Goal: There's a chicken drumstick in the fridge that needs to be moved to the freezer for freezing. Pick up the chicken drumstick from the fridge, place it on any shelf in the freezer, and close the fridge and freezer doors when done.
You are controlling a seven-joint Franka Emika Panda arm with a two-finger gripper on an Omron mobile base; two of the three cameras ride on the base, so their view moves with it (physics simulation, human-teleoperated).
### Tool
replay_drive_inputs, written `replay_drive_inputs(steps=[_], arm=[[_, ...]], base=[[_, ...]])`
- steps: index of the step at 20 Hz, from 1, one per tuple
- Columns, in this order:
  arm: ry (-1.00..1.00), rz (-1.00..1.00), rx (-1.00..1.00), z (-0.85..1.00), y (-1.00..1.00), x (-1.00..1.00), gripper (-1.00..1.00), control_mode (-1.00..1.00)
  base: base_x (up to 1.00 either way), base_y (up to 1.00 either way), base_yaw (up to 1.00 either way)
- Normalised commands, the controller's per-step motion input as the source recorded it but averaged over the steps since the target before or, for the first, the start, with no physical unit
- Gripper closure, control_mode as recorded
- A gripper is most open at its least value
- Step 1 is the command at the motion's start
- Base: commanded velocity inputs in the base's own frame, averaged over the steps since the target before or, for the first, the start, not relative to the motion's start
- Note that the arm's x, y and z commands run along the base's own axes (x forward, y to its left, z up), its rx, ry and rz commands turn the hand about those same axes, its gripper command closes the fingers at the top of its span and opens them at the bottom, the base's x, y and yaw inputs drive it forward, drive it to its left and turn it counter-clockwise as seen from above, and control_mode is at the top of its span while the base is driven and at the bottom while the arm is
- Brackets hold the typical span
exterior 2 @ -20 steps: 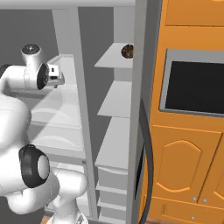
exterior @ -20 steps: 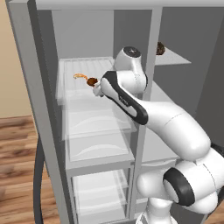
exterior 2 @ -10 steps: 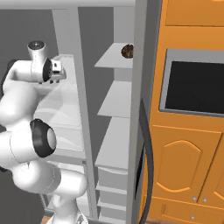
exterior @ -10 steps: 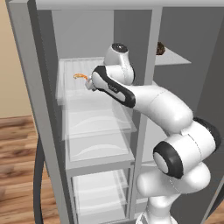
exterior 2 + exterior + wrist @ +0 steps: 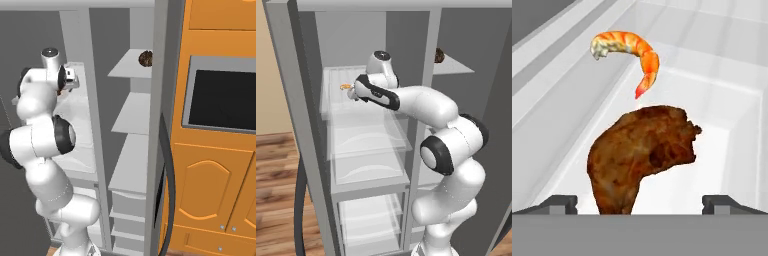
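Pincer [image 5: 639, 202]: jaws wide open, nothing gripped
Drumstick [image 5: 643, 154]: dead centre between the tips, on the fridge [image 5: 363, 165] shelf
Shrimp [image 5: 628, 52]: just beyond, leave it
Tip: ease in, then squeeze the meaty middle

Glossy white arm [image 5: 426, 105], black joints

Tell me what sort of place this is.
A rendered home kitchen, most likely. An open side-by-side fridge and freezer stand beside orange cabinet doors with a built-in dark oven window; food lies on the shelf: a chicken drumstick and a shrimp.
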Motion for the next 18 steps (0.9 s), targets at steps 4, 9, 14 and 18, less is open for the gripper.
replay_drive_inputs(steps=[4, 9, 14, 18], arm=[[0.00, 0.00, 0.00, -0.29, 0.33, 0.66, -1.00, -1.00], [0.00, 0.00, 0.00, -0.17, 0.22, 0.55, -1.00, -1.00], [0.01, 0.00, 0.00, -0.43, 0.01, 0.02, 1.00, -1.00], [0.12, 0.00, 0.00, -0.83, -0.13, -0.63, 1.00, -1.00]], base=[[0.00, 0.00, 0.00], [0.00, 0.00, 0.00], [0.00, 0.00, 0.00], [0.00, 0.00, 0.00]])
